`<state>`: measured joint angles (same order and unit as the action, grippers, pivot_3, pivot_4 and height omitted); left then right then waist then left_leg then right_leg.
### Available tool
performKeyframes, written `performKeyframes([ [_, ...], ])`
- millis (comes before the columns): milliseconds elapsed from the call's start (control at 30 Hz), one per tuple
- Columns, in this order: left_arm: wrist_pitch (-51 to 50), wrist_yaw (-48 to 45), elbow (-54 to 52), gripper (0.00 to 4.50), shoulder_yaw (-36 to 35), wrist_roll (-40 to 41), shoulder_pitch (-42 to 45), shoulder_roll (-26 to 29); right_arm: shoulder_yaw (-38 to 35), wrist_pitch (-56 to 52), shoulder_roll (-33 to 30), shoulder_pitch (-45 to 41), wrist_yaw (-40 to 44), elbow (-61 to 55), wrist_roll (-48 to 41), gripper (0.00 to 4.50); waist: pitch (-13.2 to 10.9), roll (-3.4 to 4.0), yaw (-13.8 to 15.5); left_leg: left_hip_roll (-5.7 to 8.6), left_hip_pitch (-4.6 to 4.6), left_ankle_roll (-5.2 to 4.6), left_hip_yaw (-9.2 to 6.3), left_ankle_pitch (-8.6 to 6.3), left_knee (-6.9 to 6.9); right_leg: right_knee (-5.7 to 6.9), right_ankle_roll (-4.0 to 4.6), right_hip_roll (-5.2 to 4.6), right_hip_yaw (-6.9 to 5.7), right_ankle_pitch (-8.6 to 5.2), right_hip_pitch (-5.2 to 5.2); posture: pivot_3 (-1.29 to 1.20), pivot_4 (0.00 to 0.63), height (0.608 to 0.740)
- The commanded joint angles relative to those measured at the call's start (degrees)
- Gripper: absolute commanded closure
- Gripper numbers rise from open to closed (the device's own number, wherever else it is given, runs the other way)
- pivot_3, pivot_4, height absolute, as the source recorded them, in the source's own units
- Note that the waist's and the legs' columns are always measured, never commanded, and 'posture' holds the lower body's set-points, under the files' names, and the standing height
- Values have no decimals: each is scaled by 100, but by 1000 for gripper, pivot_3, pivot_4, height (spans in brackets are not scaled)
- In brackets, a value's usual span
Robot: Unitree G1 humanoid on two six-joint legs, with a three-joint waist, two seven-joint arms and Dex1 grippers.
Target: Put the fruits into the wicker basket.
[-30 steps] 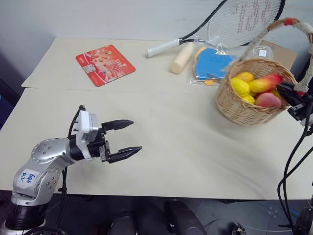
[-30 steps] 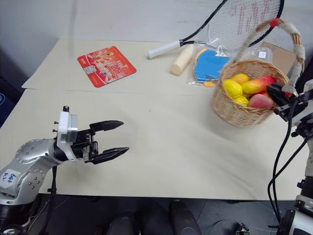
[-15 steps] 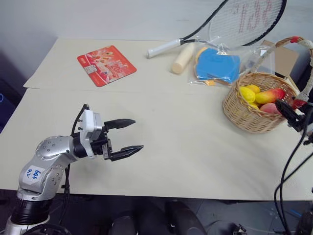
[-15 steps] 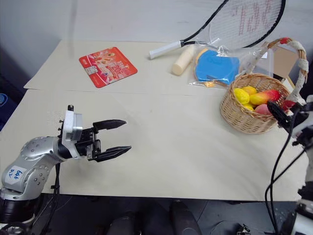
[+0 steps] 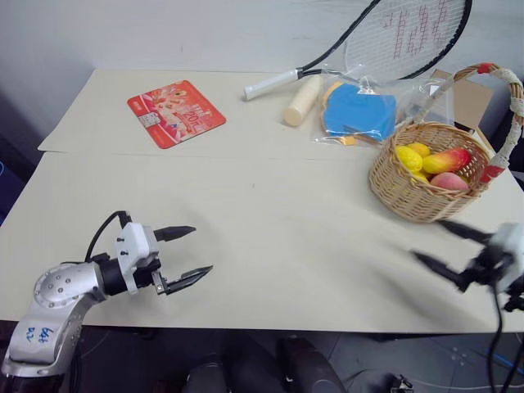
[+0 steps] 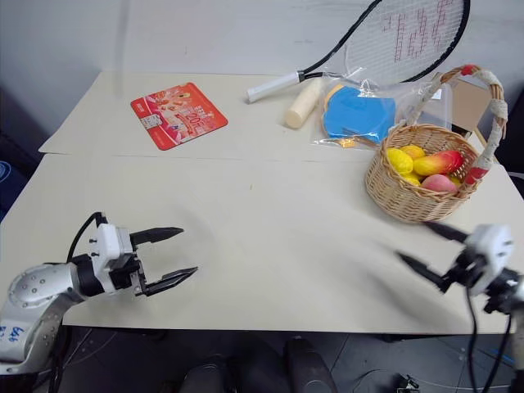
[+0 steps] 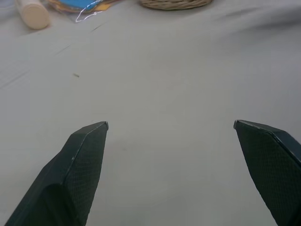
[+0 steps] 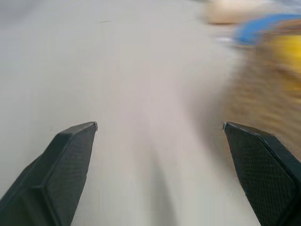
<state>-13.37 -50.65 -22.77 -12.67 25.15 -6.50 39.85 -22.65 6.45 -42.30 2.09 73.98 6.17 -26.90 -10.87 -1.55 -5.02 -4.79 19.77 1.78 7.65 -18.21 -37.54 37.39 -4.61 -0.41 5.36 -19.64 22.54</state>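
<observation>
Left pincer (image 5: 182, 253) hangs low over the near left part of the desk (image 5: 270, 213), its two black fingers spread apart and holding nothing. Right pincer (image 5: 442, 246) sits at the near right edge of the desk, in front of the wicker basket (image 5: 422, 192) and apart from it; its fingers are also spread and empty, though it is blurred in this view. The basket stands on the right side of the desk with the fruits (image 5: 432, 162) inside: yellow ones, a red-to-yellow oblong one and a pink one. Behind the basket lie a bagged blue paddle (image 5: 356, 108) and a racket (image 5: 385, 41); a red card (image 5: 175, 110) lies at the far left.

Left wrist view: both fingers (image 7: 80, 165) stand wide apart over bare desk, with the basket's base (image 7: 174, 4) far ahead.

Right wrist view: fingers (image 8: 61, 165) are wide apart; a smeared tan and yellow mass beside them is probably the basket with fruit.
</observation>
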Motion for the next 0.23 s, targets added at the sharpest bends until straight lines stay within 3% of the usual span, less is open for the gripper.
performKeyframes([
  [33,416,278,-235,0,171,-432,-155,-174,685,911,353,-532,372,276,282,68,-2,-5,11,-1,-3,-1,0,-1,-1,0,0,0,0,0,-4,0,150,740],
  [233,929,825,-116,0,327,-1103,-131,-509,1506,2075,955,-1550,422,905,713,68,-2,-5,9,1,-26,-4,17,-2,4,5,2,0,12,-1,-9,0,150,740],
])
